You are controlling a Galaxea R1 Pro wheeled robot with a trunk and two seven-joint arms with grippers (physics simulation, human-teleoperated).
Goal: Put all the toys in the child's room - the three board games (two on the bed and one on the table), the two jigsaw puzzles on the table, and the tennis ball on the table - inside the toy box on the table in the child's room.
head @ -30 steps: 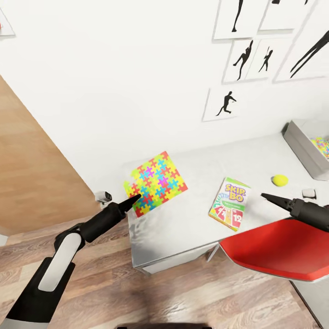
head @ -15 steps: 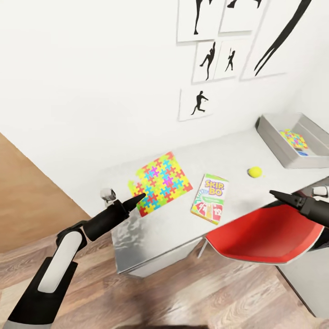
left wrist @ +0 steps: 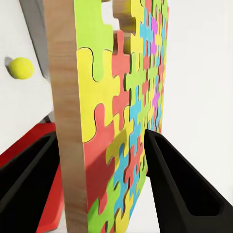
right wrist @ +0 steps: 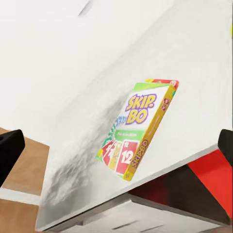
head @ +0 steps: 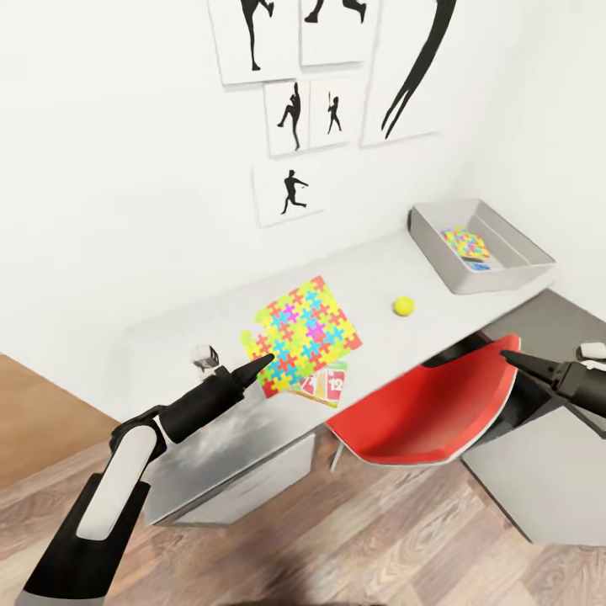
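Observation:
My left gripper (head: 257,364) is shut on one edge of a jigsaw puzzle (head: 307,335), a slab of yellow, pink, blue and green pieces, held well above the table (head: 383,265). The left wrist view has the slab (left wrist: 124,121) between both fingers. Under it, partly hidden, lies the SKIP-BO board game (head: 326,386), seen whole on the table top in the right wrist view (right wrist: 138,128). The tennis ball (head: 405,305) rests further right. At the table's far right end the grey toy box (head: 505,273) holds another jigsaw puzzle (head: 467,243). My right gripper (head: 507,357) hangs open over the chair.
A red chair (head: 421,412) stands tucked against the table's front edge, below my right arm. A small white part of my left arm shows near the table's left end. The lower dark-grey wing (head: 551,316) adjoins on the right. Black silhouette prints (head: 290,189) hang on the wall.
The camera has swung right, bringing the whole toy box into view. The puzzle in my left gripper has travelled right along the table and now covers most of the SKIP-BO box.

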